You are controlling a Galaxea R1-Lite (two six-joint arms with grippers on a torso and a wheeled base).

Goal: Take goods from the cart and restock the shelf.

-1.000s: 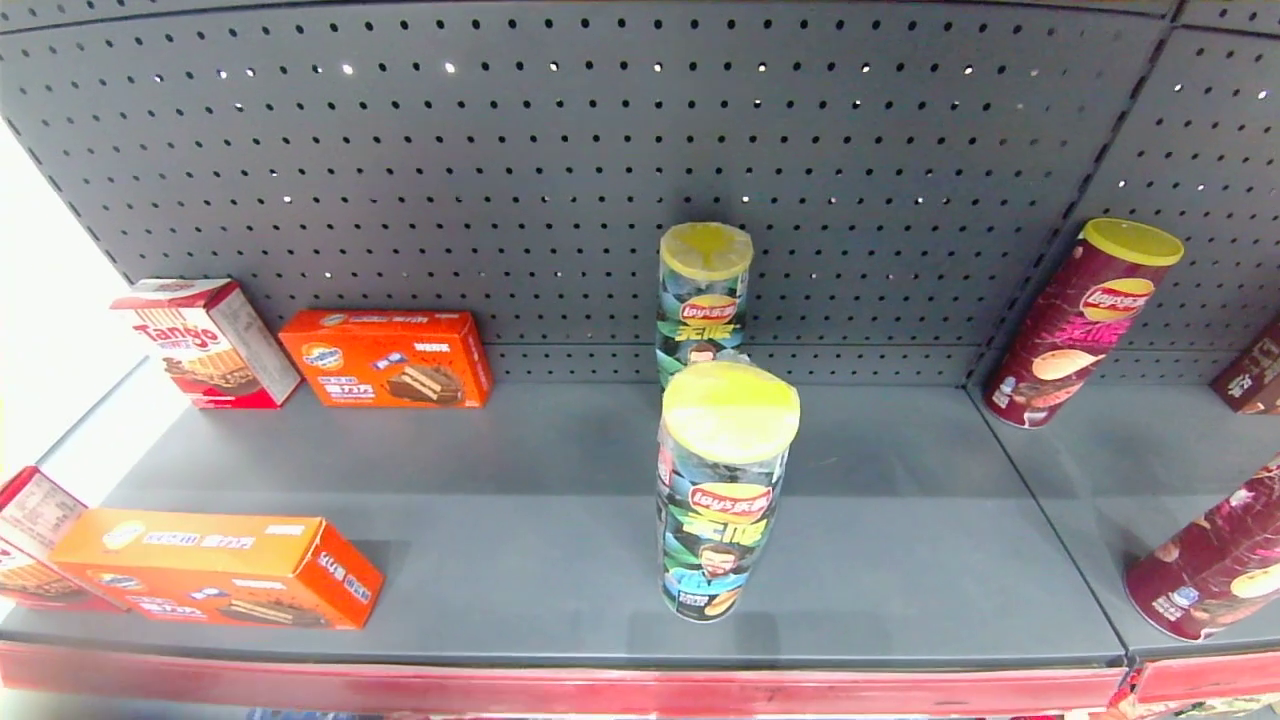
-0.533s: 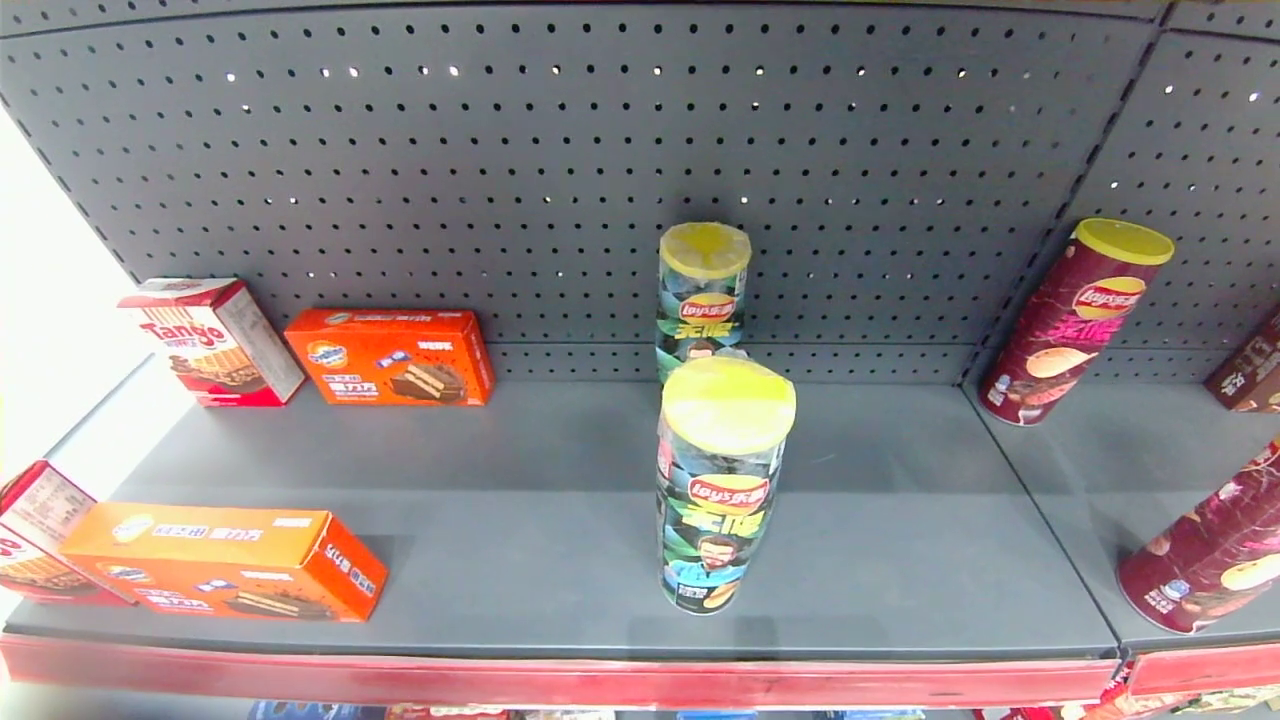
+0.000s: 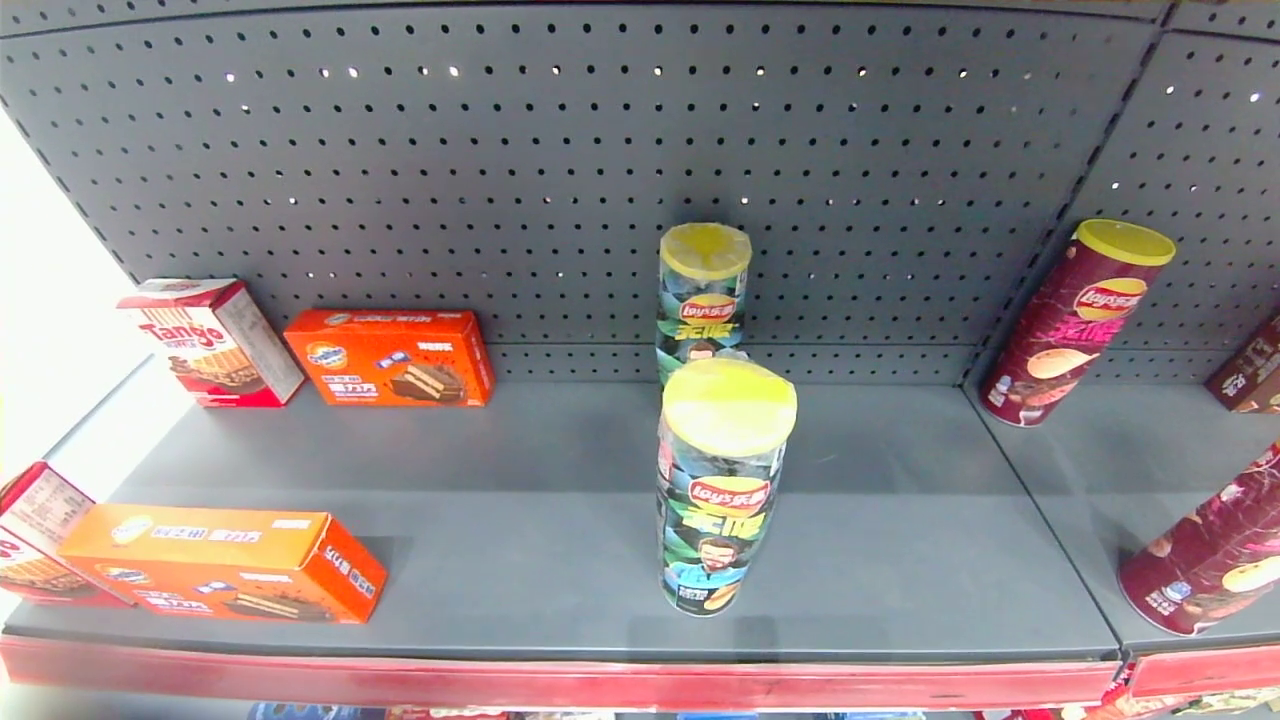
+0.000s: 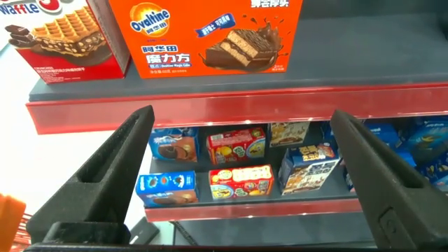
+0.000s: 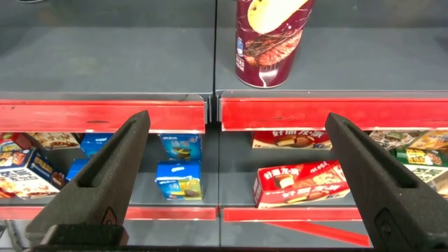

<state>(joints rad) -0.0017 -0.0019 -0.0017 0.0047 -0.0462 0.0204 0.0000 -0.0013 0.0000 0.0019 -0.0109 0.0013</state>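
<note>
The grey shelf [image 3: 520, 520] holds two green chip cans with yellow lids, one near the front [image 3: 722, 485] and one at the back [image 3: 702, 290]. Orange boxes lie at the front left [image 3: 220, 565] and back left [image 3: 390, 357]. My left gripper [image 4: 241, 154] is open in front of the shelf's red edge [image 4: 238, 105], below the orange box [image 4: 210, 35]. My right gripper [image 5: 238, 150] is open too, facing the red edge [image 5: 329, 112] beneath a maroon chip can [image 5: 269, 38]. Nothing is between either pair of fingers.
A red wafer box [image 3: 205, 340] stands at the back left, another [image 3: 35, 540] at the front left. Maroon cans [image 3: 1075, 320] [image 3: 1205, 560] stand on the right shelf section. Lower shelves carry small boxes [image 4: 234, 164] [image 5: 301, 182]. The shelf's middle and right have free room.
The head view shifted slightly a second ago and has since held steady. The goods on the shelf have not moved.
</note>
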